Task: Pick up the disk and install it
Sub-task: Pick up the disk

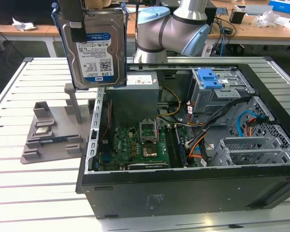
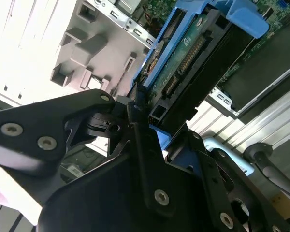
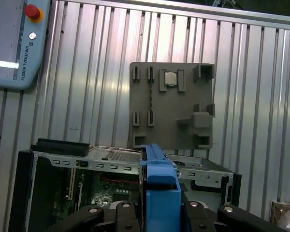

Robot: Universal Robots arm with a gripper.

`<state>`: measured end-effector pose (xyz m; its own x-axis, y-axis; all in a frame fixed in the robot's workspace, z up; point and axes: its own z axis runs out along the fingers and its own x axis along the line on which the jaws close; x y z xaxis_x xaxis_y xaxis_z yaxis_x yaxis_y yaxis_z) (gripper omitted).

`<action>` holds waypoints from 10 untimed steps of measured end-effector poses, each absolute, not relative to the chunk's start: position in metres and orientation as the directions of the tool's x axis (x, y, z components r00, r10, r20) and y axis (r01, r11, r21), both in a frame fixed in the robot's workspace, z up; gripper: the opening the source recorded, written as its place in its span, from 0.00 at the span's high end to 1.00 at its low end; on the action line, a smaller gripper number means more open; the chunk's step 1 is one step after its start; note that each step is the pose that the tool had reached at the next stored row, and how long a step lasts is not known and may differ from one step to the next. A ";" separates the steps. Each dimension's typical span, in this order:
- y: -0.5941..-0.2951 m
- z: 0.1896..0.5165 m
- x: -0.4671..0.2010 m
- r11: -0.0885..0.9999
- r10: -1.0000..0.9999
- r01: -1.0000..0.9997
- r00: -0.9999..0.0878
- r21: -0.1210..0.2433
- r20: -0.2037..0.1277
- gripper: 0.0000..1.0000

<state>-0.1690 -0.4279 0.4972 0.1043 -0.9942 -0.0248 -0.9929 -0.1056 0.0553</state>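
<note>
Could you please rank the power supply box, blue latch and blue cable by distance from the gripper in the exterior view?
1. Power supply box, just below the gripper.
2. Blue latch, atop the cage.
3. Blue cable, far at the exterior view's right.

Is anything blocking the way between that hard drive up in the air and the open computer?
Nothing visible. The pincer holds the disk in free air above the open case; black cables run beside the silver cage.
</note>
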 end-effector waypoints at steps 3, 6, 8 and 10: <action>-0.435 0.497 -0.169 -0.106 -0.994 -0.993 0.104 0.055 -0.025 0.63; -0.439 0.497 -0.169 -0.106 -0.994 -0.993 0.104 0.055 -0.025 0.63; -0.442 0.497 -0.169 -0.106 -0.994 -0.993 0.104 0.055 -0.025 0.63; -0.445 0.496 -0.169 -0.106 -0.994 -0.993 0.104 0.055 -0.025 0.63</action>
<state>-0.1689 -0.4448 0.4964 0.1043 -0.9942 -0.0249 -0.9929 -0.1056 0.0553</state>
